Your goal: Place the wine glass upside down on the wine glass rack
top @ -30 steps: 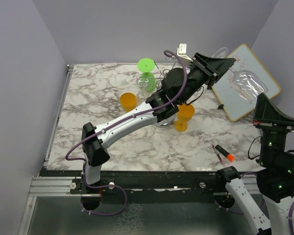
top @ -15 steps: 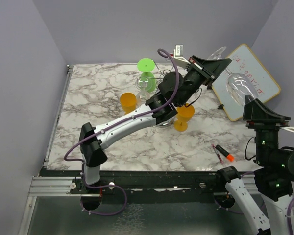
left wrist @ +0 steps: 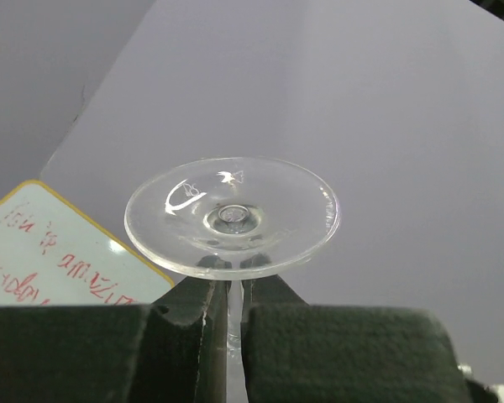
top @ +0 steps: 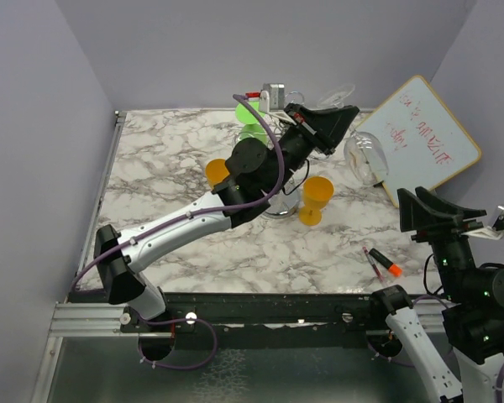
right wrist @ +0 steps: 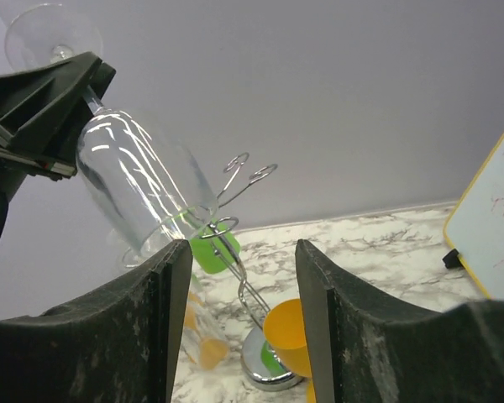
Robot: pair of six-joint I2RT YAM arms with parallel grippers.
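Observation:
The clear wine glass (top: 367, 157) hangs in the air, tilted, with its bowl low and to the right and its foot (left wrist: 233, 214) up. My left gripper (top: 326, 126) is shut on the glass's thin stem (left wrist: 232, 312) just under the foot. The wine glass rack (right wrist: 235, 220), chrome wire with curled hooks, stands on its round shiny base (top: 277, 211), largely behind the left arm. In the right wrist view the bowl (right wrist: 143, 185) hangs just left of the hooks. My right gripper (top: 428, 214) is open and empty, apart from the glass.
An orange goblet (top: 317, 200) stands beside the rack base and an orange cup (top: 218, 172) further left. A green glass (top: 249, 113) is behind the left arm. A whiteboard (top: 420, 134) leans at the back right. A red-tipped marker (top: 383, 263) lies near the front edge.
My left gripper shut on the stem and carried the glass to the left towards the rack. My right gripper opened, let go of the bowl and moved down.

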